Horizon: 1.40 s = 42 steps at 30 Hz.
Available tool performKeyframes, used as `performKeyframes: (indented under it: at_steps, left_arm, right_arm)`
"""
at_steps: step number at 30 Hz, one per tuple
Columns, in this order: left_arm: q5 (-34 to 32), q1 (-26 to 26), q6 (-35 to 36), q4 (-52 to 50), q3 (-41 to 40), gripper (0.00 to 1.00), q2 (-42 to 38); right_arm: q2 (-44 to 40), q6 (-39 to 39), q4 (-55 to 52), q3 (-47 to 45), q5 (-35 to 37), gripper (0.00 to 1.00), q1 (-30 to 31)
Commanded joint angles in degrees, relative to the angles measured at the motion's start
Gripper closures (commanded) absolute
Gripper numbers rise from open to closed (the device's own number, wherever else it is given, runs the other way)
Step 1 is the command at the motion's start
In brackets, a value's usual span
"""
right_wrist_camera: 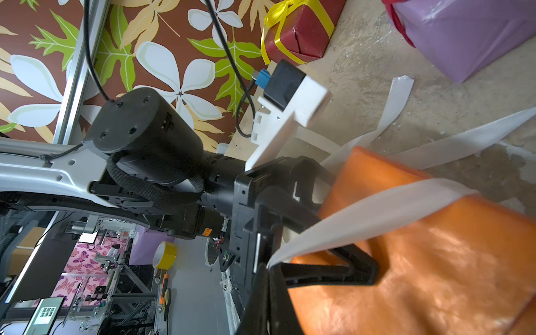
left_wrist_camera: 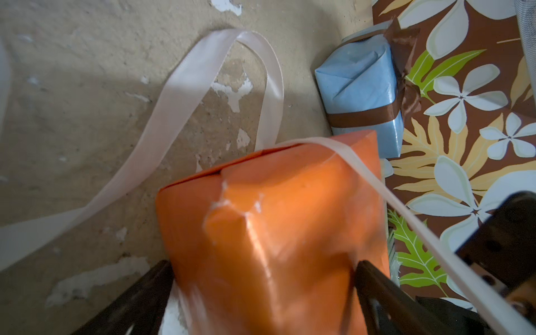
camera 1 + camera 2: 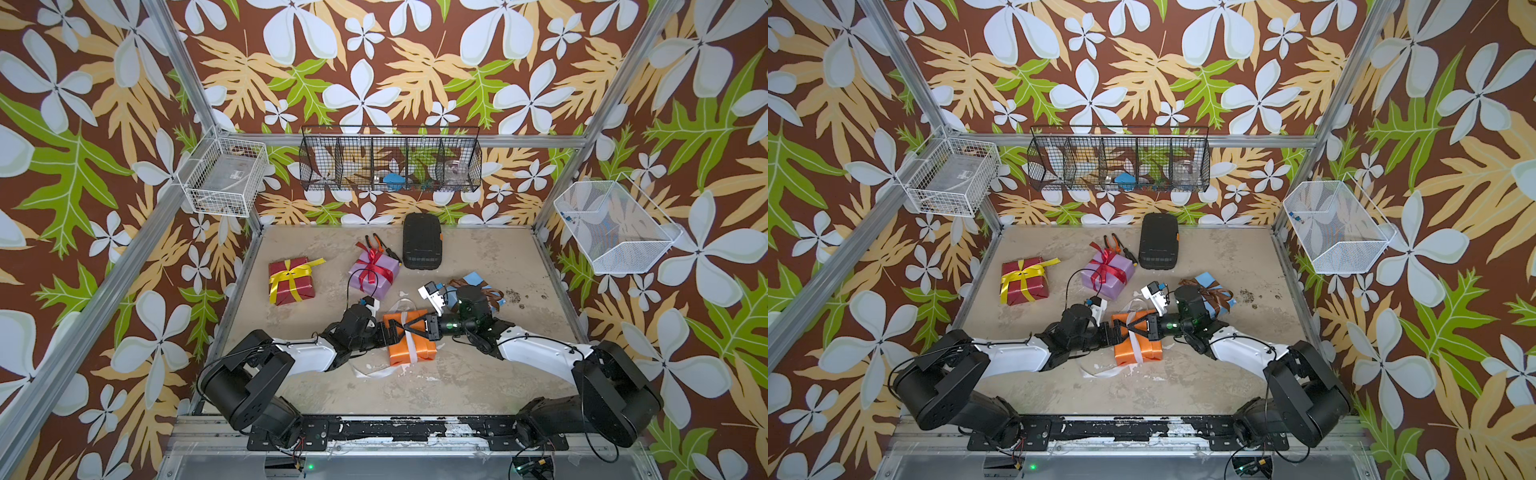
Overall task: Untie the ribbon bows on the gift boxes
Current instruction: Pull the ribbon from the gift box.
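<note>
Straddling orange box (image 2: 275, 217), left gripper (image 2: 265, 290), jaws wide

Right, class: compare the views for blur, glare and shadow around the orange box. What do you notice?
Left wrist view: the orange box smears out of focus near the lens, the light blue box behind reads sharper, and a soft shadow darkens the table. Right wrist view: glare streaks the box's glossy paper and the white ribbon is blurred. Both top views: even light, crisp detail.

Lab test cell, aluminium frame (image 3: 519, 141), floral wallpaper (image 3: 374, 62)
</note>
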Motion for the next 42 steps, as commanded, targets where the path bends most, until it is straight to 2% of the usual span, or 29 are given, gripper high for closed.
performKeyframes:
  at_steps: [1, 7, 21, 42]
  left_arm:
    - [-1.8, -0.1, 1.8, -2.9, 0.3, 0.0, 0.7]
    - [-1.5, -0.1, 1.9, -3.4, 0.1, 0.01, 1.5]
    - [-2.2, -0.1, 3.7, -7.2, 1.4, 0.01, 1.9]
    - [-4.3, -0.1, 5.9, -11.0, 2.2, 0.01, 1.2]
  right_arm:
    - [-2.2, -1.5, -1.0, 3.1, -0.7, 1.0, 0.0]
    - [-5.7, -4.7, -8.2, 10.1, 1.5, 1.0, -0.2]
    - [-8.4, -7.7, -16.5, 25.2, 4.3, 1.0, -0.5]
    - [-7.1, -16.1, -30.8, 51.0, 10.6, 1.0, -1.2]
